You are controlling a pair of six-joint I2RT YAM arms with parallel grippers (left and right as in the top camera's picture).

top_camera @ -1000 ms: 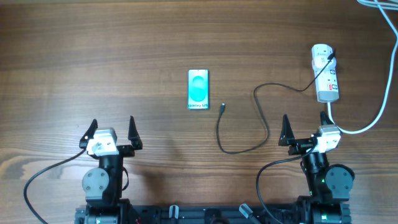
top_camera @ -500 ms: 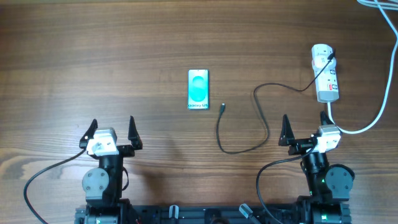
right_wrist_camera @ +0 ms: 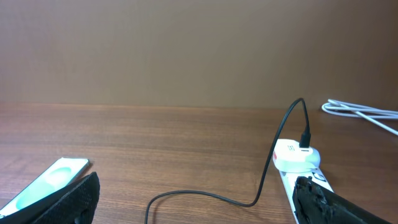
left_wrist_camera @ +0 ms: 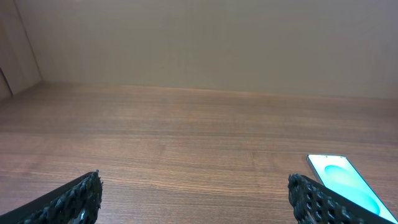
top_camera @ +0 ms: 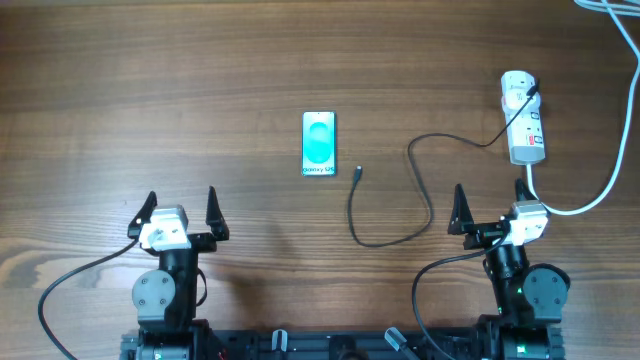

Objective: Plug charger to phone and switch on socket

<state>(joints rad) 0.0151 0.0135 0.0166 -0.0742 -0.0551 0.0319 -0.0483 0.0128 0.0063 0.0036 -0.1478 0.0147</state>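
1. Nothing has been moved; left pincer [top_camera: 180,205] and right pincer [top_camera: 490,205] are held spread by the near edge.
2. The phone [top_camera: 319,144] is laid mid-surface [top_camera: 150,80], with the charger [top_camera: 430,210] tip just beside it for plugging.
3. The socket [top_camera: 524,130] is set by the right edge.

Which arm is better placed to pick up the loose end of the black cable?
Right, probably: the charger tip lies nearer the right fingers than the left fingers; both stand open, empty.

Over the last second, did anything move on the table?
Nothing visibly changed. The left gripper and right gripper stay open near the table's front edge, holding nothing. The phone, charger with its loose tip beside the phone, and socket lie where they were.
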